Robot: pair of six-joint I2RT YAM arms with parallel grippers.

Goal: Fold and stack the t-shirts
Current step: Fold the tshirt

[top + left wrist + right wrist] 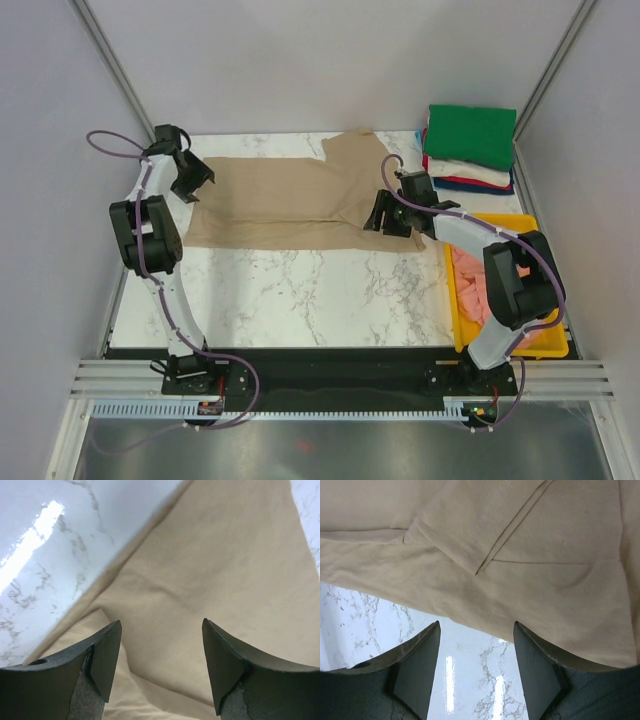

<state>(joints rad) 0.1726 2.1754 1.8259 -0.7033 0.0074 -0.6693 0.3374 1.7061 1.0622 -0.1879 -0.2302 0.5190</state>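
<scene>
Jaws spread and empty, the left gripper (190,178) hangs over the left end of a tan soft-fabric short-sleeved t-shirt (290,200). The shirt lies flat, stretching away to that gripper's right across the white marble-patterned tabletop (320,290). At the shirt's other end the right gripper (392,218) is also parted and holds nothing. It is poised just above the shirt's near hem, with cloth beyond its fingertips and bare marble beneath them.

The job looks part-finished. Beyond the right gripper and to its right, in the far corner, sits a stack of folded shirts (470,150), green on top, then white, with red and blue at the bottom. The tan shirt appears to have only its first fold: one sleeve is tucked over the body near the right gripper, and the other sticks out on the far side. It has yet to be folded down and carried to the stack.

Closer in, on the right gripper's right, a yellow plastic tray (500,218) holds crumpled pink fabric (470,290), probably shirts awaiting their turn. Nothing lies between the grippers and the cloth; the tray crowds the right arm's side.
</scene>
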